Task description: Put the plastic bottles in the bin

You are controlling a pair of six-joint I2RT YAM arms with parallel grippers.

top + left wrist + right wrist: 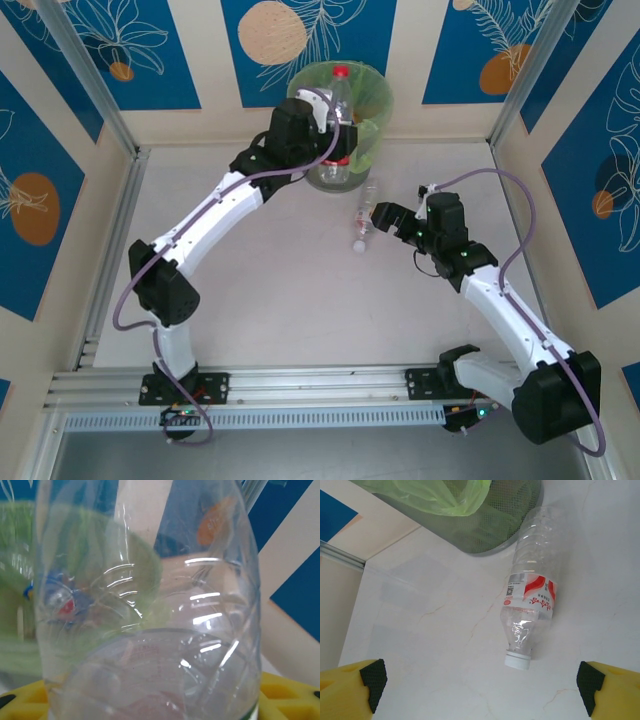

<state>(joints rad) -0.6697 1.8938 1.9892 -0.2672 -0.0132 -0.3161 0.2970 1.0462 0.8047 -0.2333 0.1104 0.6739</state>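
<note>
The lying bottle [527, 605] looks light and crushable, best taken at its label by the wide-open right hand [481, 680]; the left hand [338, 140] seemingly grips the red-capped bottle [340, 100].

the top camera hangs above and behind the two arm bases [185, 385], facing down and forward over the whole table [280, 290], with the bin [378, 100] at the far side. the left wrist camera sits almost against a clear red-capped bottle [340, 95] [150, 630], looking through it at the blurred green of the bin [15, 580]. the right wrist camera looks steeply down on the table [430, 630] from a little way up, taking in a lying bottle [530, 600] and the bin's foot [505, 525]. the top view shares that lying bottle [366, 215] and the bin with it.
</note>
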